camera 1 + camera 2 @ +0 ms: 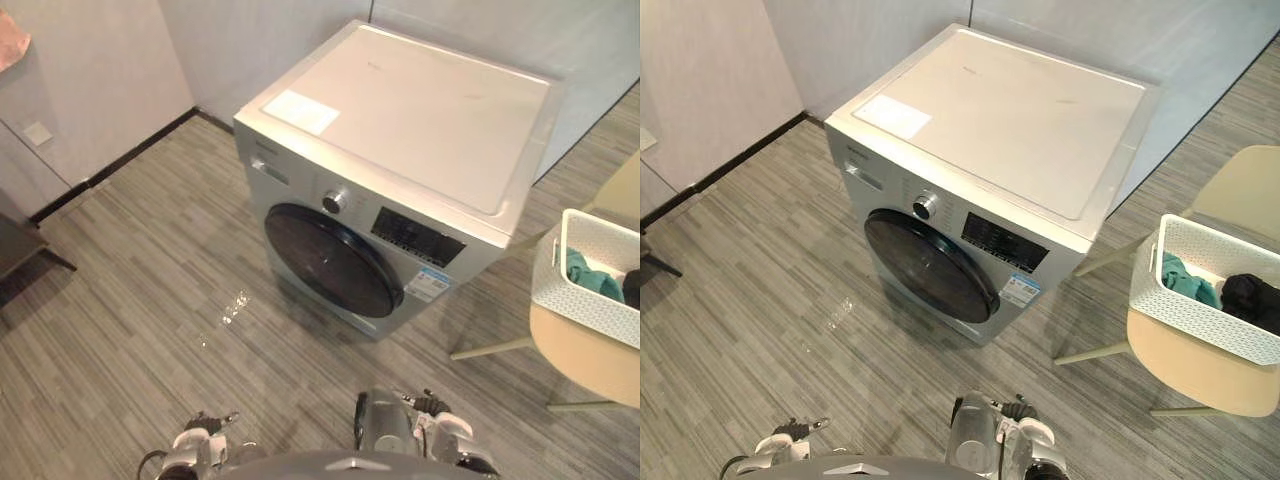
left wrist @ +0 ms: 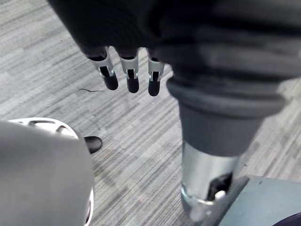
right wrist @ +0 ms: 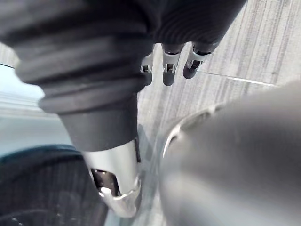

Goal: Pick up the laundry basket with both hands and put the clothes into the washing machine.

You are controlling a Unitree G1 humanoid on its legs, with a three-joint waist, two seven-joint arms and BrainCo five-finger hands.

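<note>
Silver, dark-tipped fingers of your left hand (image 2: 132,75) hang straight and relaxed above the grey plank floor (image 1: 150,280), gripping nothing. Your right hand (image 3: 168,70) looks the same, fingers loose and empty. Ahead of you stands the washing machine (image 1: 400,170), its round dark door (image 1: 330,258) closed. To its right, well apart from both hands, the white laundry basket (image 1: 1195,320) sits on a beige chair (image 1: 1200,378), with teal clothes (image 1: 1185,280) and a dark garment (image 1: 1252,297) inside.
</note>
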